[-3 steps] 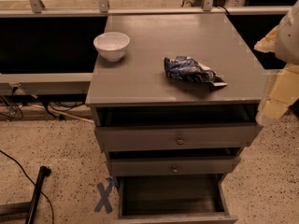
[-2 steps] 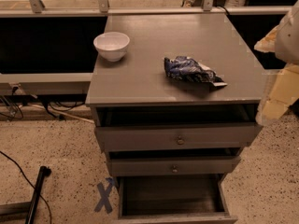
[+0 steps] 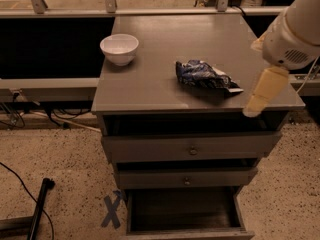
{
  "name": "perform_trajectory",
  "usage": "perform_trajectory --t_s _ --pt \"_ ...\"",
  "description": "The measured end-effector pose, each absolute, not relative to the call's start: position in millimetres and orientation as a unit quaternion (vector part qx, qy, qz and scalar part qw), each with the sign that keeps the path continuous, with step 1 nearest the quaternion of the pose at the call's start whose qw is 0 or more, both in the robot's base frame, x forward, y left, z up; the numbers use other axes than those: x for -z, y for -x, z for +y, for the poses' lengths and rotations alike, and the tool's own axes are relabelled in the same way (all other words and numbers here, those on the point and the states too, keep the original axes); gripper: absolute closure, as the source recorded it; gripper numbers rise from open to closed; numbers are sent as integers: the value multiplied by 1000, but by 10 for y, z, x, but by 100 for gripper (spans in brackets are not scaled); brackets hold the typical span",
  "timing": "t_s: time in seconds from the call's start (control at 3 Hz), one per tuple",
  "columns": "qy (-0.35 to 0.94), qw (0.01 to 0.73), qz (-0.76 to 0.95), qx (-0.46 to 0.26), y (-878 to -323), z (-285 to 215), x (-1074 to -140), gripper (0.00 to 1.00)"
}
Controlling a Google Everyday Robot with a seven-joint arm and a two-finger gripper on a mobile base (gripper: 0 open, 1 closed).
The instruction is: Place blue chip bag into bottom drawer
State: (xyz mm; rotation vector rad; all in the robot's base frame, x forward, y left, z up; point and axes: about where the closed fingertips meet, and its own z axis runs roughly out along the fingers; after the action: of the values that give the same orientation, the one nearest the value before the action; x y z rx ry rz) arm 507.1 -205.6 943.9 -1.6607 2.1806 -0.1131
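The blue chip bag lies crumpled on the grey cabinet top, right of centre. The gripper hangs at the cabinet's right front corner, just right of the bag and apart from it, under the white arm. It holds nothing I can see. The bottom drawer is pulled open at the foot of the cabinet, and its dark interior shows nothing inside.
A white bowl stands at the back left of the cabinet top. Two shallower drawers with round knobs sit above the open one. A blue tape X marks the floor, and a black pole lies at the lower left.
The arm and gripper have moved left, over the cabinet's right front corner and closer to the bag. The bag, bowl and drawers have not moved.
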Motion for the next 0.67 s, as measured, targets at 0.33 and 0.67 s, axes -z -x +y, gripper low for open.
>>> perform_trajectory --t_s 0.33,0.67 --pt "565 231 791 47 -5729 -2039 -8964 0" --pt "556 267 785 59 -5952 -2001 -8988 0"
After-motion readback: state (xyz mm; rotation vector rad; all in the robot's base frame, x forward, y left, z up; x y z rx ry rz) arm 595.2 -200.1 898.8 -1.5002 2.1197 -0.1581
